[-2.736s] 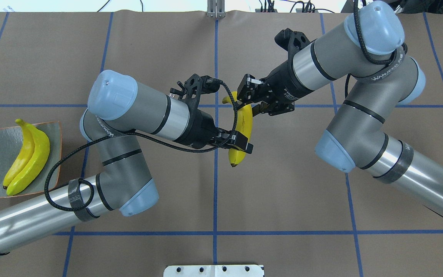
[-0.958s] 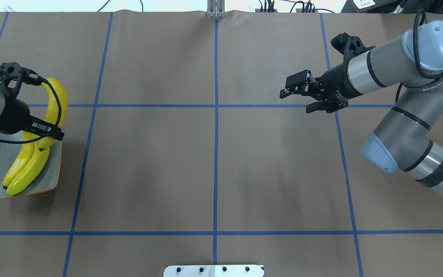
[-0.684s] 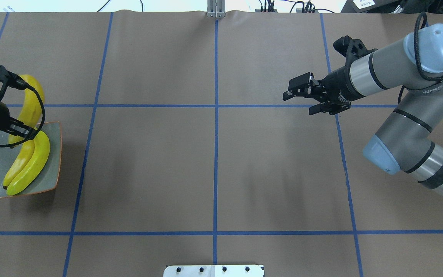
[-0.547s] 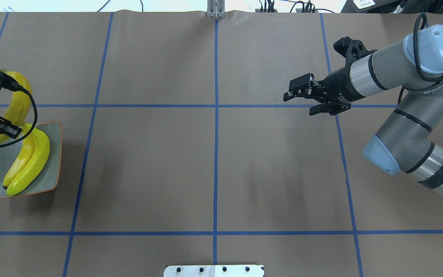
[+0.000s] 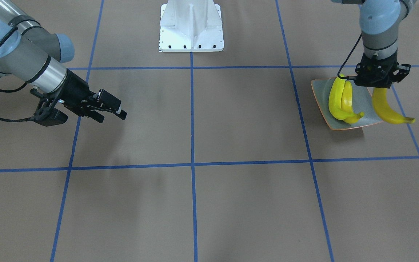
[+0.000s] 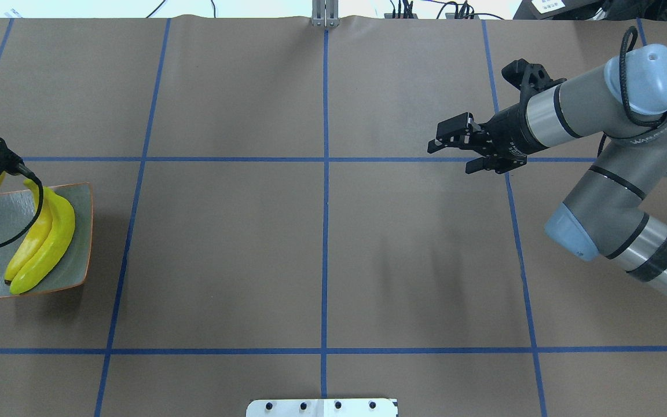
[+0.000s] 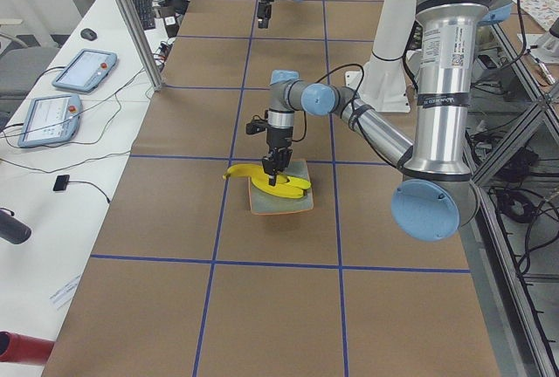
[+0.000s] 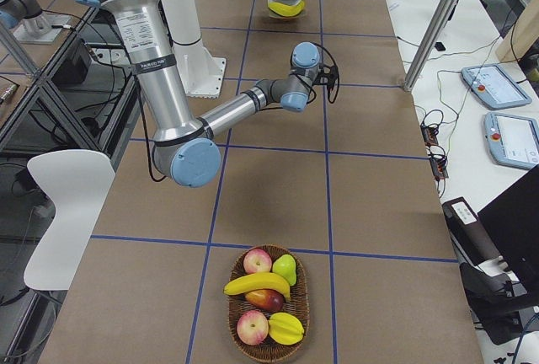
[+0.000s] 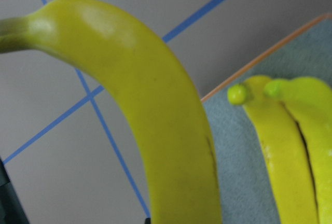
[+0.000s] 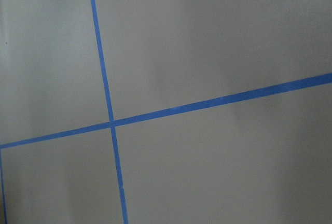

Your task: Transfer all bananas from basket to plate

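Okay so the plate (image 5: 320, 89) is a shallow square dish, glossy grey-green with upturned edges and a thin orange-brown rim. It sits on the table (image 6: 223, 249), which is covered in matte brown paper with a blue tape grid. In it lie two bananas (image 5: 340, 100) side by side and touching, smooth, bright yellow, curved the same way. The left gripper (image 5: 376, 84) points down at a slant at the plate's outer side and is clamped on a third banana (image 5: 386, 107). It grips the fruit near one end, so the banana curves down and away, its dark tip poking out past the rim over the paper. Can't tell if it actually touches the dish. The left wrist cam shows that banana's skin up close, a bit duller, with a faint dark line along it. The right gripper (image 6: 450, 155) is well apart from all this over bare paper, arm reaching out nearly level with the elbow bent, fingers spread and nothing between them. Way off at the table's other end there's an oval woven wicker basket (image 8: 268, 353), with a fourth banana (image 8: 257, 283) lying across some round red and green fruit (image 8: 257, 260).
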